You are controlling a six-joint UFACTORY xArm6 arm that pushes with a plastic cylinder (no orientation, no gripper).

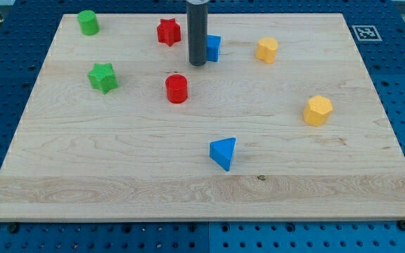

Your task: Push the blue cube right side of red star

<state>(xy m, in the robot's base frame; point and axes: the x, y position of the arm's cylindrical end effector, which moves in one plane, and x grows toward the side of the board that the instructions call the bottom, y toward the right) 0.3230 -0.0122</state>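
The red star (168, 31) lies near the view's top, left of centre. The blue cube (213, 48) sits to its right and slightly lower, partly hidden behind the rod. My tip (197, 63) rests on the board just left of the blue cube, touching or nearly touching its left side, between the cube and the red star.
A red cylinder (176, 88) stands just below-left of my tip. A green cylinder (88, 22) and a green star (103, 76) are at the left. A yellow block (266, 50) and a yellow hexagon (318, 110) are at the right. A blue triangle (223, 152) lies lower centre.
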